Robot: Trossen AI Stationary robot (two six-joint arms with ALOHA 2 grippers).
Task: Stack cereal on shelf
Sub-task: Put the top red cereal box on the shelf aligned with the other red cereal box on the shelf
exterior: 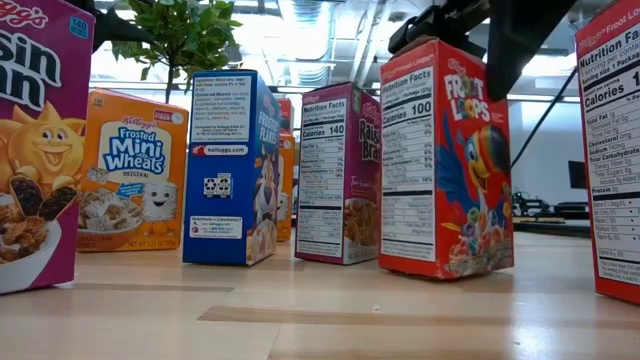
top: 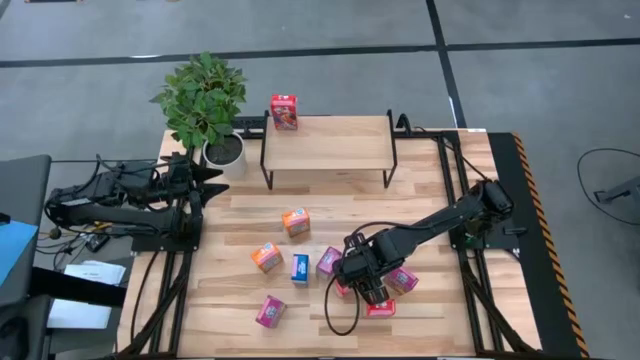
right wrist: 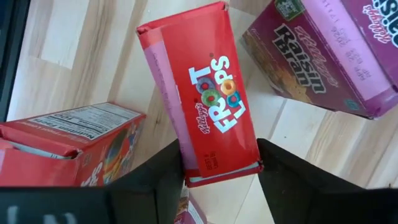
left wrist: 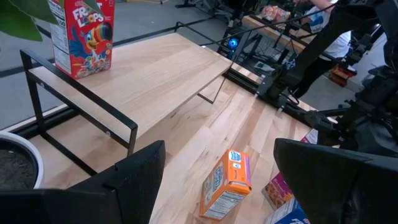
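The right gripper (right wrist: 219, 163) is down among the cluster of cereal boxes near the front right of the counter (top: 440, 225), its two dark fingers (right wrist: 165, 177) standing on either side of the top of a red Froot Loops box (right wrist: 202, 96); they look snug against its edges, though whether they actually press on the cardboard I cannot tell. Just beside that box stands a magenta Raisin Bran box (right wrist: 323, 56), and on the other side a second red box (right wrist: 68, 146). From above, the right arm (top: 440, 222) reaches in from the counter's right edge toward this group. One red Froot Loops box on the shelf (top: 284, 111) stands upright at the shelf's back left corner, and the rest of the shelf (top: 330, 145) is bare light wood on thin black legs at the far middle of the counter. The other boxes sit spread on the planks in front of the shelf: an orange one (top: 295, 221) nearest it, another orange box (top: 266, 257), a blue box (top: 300, 268) beside it, and a magenta one (top: 270, 311) toward the front edge. The left gripper (top: 213, 182) waits at the counter's left side with its fingers wide apart and nothing between them, next to a potted plant (top: 203, 100) by the shelf's left end.
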